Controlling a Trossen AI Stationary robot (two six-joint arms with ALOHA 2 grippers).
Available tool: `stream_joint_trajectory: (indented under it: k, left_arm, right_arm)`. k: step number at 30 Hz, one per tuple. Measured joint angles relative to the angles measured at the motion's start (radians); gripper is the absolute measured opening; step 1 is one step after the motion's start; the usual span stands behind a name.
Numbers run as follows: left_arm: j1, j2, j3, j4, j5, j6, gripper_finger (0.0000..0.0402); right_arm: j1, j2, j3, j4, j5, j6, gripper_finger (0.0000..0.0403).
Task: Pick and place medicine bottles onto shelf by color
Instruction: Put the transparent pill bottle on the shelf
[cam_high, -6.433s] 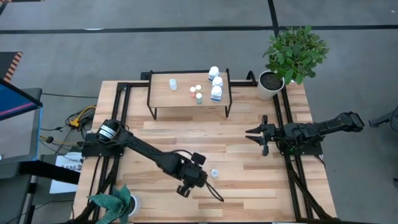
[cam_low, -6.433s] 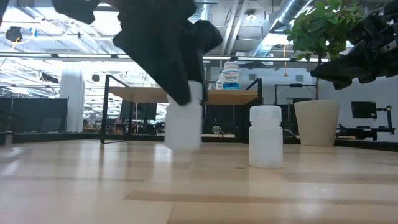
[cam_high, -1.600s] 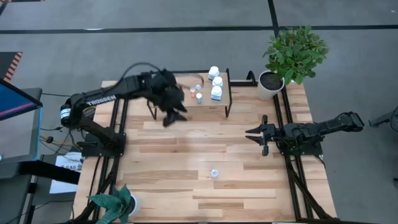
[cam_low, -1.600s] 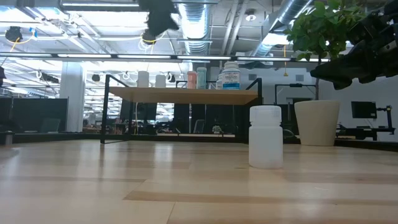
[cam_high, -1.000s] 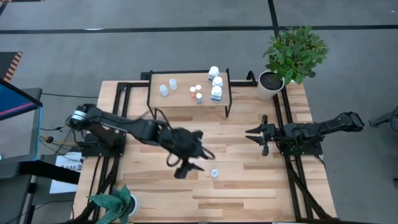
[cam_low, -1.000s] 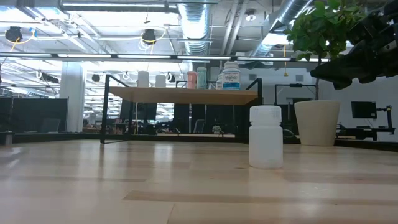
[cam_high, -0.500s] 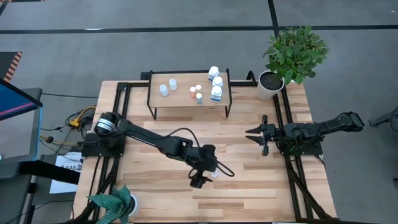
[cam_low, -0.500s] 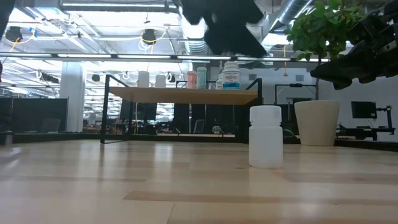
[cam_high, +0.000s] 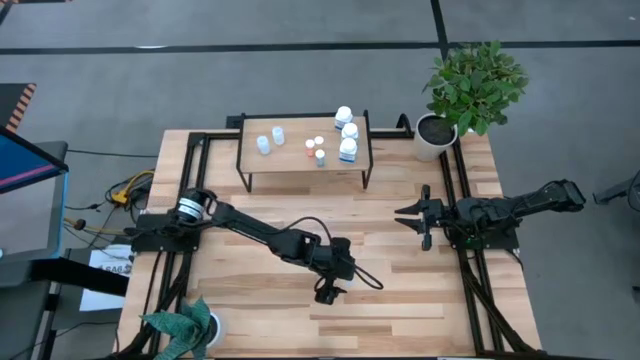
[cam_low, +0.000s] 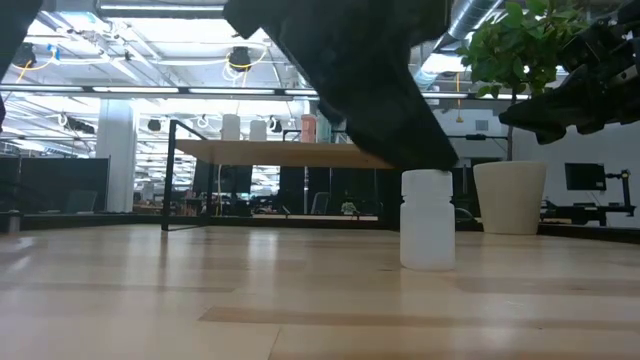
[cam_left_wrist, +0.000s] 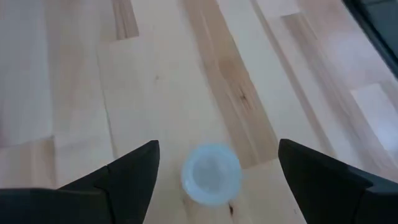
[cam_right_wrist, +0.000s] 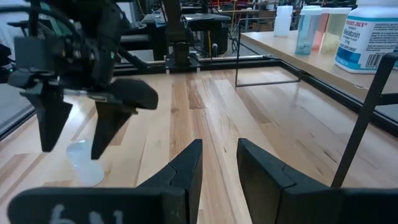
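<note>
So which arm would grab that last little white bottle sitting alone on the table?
The left one. Its open hand hangs right over the small white bottle, fingers either side. The right hand waits apart, near the table's right edge.

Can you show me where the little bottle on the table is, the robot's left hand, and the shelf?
little bottle (cam_left_wrist: 211, 173): left wrist view, on its pale cap.
left hand (cam_left_wrist: 217, 167): left wrist view, midway between its open fingertips.
shelf (cam_high: 292, 158): high view, on bare board.
</note>
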Motion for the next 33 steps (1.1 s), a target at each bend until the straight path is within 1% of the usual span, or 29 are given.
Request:
stream_joint_trajectory:
  k: [7, 10, 12, 20, 28, 33]
  left_arm:
    - [0.0, 0.012, 0.001, 0.015, -0.002, -0.006, 0.0314]
    - [0.0, 0.012, 0.0, 0.011, -0.003, 0.003, 0.0306]
    - [0.0, 0.012, 0.001, -0.001, -0.005, 0.01, 0.0291]
    - [-0.003, 0.012, 0.0, -0.028, -0.007, 0.007, 0.021]
    - [-0.003, 0.012, 0.0, 0.005, -0.009, -0.011, 0.0155]
    - [-0.003, -0.007, 0.0, -0.017, 0.001, -0.016, 0.0119]
  right_arm:
    - [0.0, 0.0, 0.0, 0.0, 0.0, 0.0, 0.0123]
    - [0.0, 0.0, 0.0, 0.0, 0.0, 0.0, 0.0123]
    - [0.0, 0.0, 0.0, 0.0, 0.0, 0.0, 0.0123]
    - [0.0, 0.0, 0.0, 0.0, 0.0, 0.0, 0.0123]
    - [0.0, 0.0, 0.0, 0.0, 0.0, 0.0, 0.0123]
    - [0.0, 0.0, 0.0, 0.0, 0.0, 0.0, 0.0123]
